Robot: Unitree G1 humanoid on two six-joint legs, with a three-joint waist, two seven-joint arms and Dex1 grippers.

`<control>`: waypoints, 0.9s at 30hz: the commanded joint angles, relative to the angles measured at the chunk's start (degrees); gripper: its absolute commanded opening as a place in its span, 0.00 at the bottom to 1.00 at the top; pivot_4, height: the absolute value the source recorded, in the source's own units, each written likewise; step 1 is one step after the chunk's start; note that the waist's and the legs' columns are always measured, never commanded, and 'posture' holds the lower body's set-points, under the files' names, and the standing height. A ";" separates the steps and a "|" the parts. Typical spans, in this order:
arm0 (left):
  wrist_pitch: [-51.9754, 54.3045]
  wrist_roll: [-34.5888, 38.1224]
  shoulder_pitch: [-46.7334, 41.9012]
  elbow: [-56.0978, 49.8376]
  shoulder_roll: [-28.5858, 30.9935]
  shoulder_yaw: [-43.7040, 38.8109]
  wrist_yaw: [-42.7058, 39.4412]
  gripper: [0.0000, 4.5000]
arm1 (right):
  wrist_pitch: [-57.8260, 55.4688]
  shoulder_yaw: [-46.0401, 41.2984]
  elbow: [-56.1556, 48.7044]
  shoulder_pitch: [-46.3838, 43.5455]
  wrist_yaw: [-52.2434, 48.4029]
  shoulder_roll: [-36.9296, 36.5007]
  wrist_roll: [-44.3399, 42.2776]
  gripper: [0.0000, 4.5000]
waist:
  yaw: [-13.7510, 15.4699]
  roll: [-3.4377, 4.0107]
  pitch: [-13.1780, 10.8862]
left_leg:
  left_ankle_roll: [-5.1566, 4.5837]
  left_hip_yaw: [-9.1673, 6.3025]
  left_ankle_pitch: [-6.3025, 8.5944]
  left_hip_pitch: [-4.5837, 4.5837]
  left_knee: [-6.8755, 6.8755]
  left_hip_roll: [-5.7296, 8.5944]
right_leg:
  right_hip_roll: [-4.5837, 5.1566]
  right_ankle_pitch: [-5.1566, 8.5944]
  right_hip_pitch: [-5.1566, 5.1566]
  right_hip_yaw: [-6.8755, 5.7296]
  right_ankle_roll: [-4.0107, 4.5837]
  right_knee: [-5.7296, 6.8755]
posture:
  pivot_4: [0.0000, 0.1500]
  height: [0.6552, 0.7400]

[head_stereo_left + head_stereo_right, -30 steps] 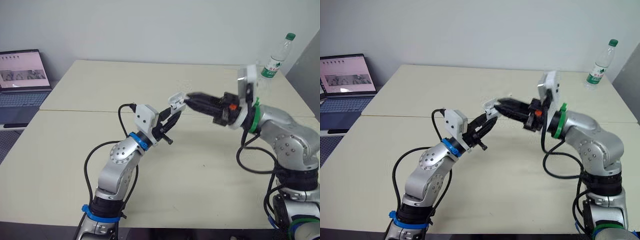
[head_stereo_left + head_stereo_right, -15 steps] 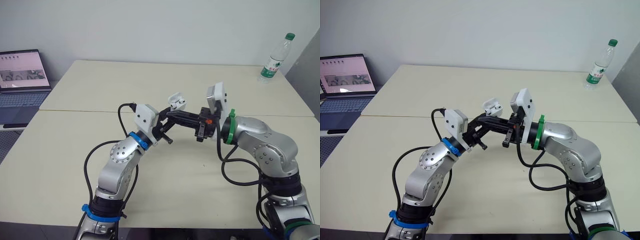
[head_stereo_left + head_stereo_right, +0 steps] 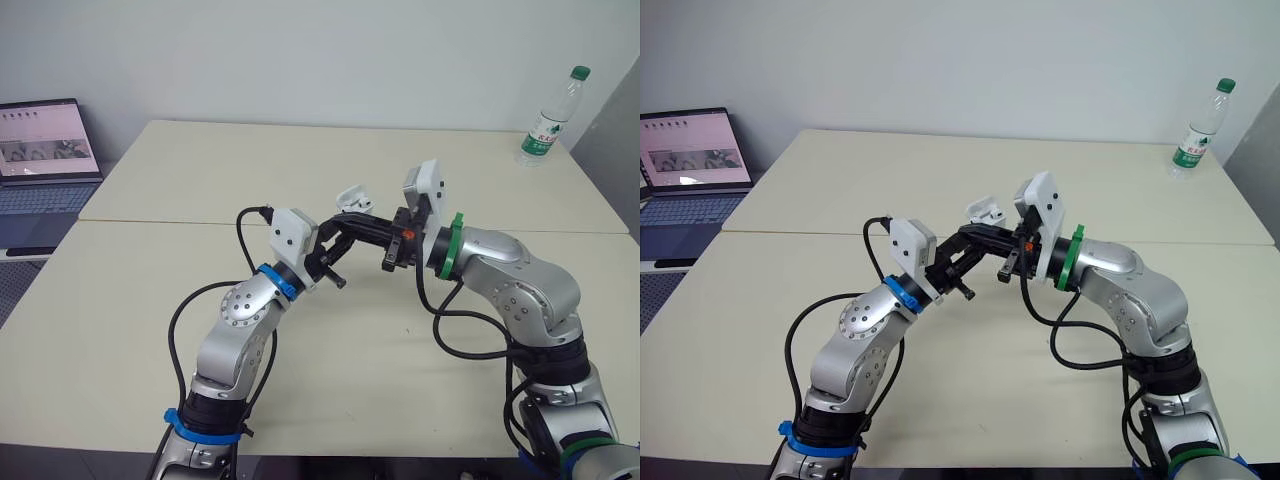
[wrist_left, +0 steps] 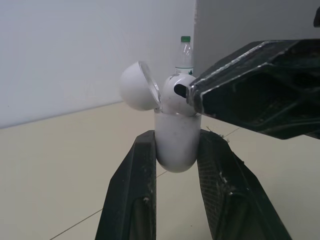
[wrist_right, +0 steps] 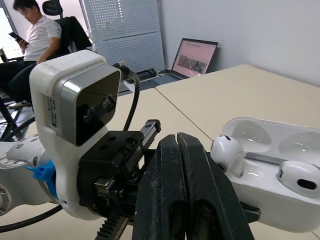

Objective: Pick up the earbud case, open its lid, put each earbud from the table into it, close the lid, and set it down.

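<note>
Left wrist view gives you the clearest look at the grasp. Your left hand (image 4: 177, 142) has the white earbud case (image 4: 176, 152) pinched upright between its two black fingers (image 4: 135, 190), which close against the case's sides near its rounded bottom. The lid (image 4: 138, 86) is swung open and tilts back on its hinge. One earbud (image 4: 172, 97) sits in the open top, and the tip of your right hand (image 4: 192, 92) touches it from the side.

From the right wrist view you see that hand's two fingers (image 5: 165, 190) pressed flat together with nothing between them, their tips just beside the case. Two earbuds show in the case's body there, the first next to the fingertips and a second earbud (image 5: 299, 178) at the far end. Whether either is fully seated you cannot tell.

In the head views your two hands meet above the middle of the bench (image 3: 200, 180), with the case held clear of its surface. A water bottle (image 3: 543, 117) stands at the bench's far right corner, well apart from the hands. An open laptop (image 3: 45, 150) sits beyond the bench's left edge. A seated person (image 5: 37, 35) shows in the background of the right wrist view.
</note>
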State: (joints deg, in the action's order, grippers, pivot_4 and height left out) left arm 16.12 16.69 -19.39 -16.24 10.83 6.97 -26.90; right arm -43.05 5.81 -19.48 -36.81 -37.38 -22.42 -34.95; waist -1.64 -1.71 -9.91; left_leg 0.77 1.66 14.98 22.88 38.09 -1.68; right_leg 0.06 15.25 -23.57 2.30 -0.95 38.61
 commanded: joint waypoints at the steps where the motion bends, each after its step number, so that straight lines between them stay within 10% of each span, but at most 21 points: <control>1: -0.49 0.55 -0.83 -2.62 -0.58 0.29 -0.04 0.18 | 1.56 -0.80 -0.04 -1.28 -0.73 -0.34 0.58 0.01 | 0.00 0.00 0.00 | 0.00 0.00 0.00 0.00 0.00 0.00 | 0.00 0.00 0.00 0.00 0.00 0.00 | 1.00 1.00; 27: -0.20 0.87 -0.72 -3.00 -1.13 0.22 -0.42 0.18 | 3.50 -1.27 2.25 -1.81 -4.69 -2.57 2.29 0.01 | 0.00 -0.01 0.00 | 0.00 0.00 0.00 0.00 0.00 0.00 | 0.00 0.00 0.00 0.00 0.00 0.00 | 1.00 1.00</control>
State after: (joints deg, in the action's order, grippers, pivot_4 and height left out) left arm 16.81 16.83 -19.39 -16.24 9.96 6.98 -27.04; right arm -40.73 5.70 -16.03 -37.21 -41.40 -24.48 -32.69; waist -1.64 -1.71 -9.92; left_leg 0.77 1.66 14.99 22.88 38.09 -1.68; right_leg 0.06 15.25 -23.57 2.30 -0.94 38.61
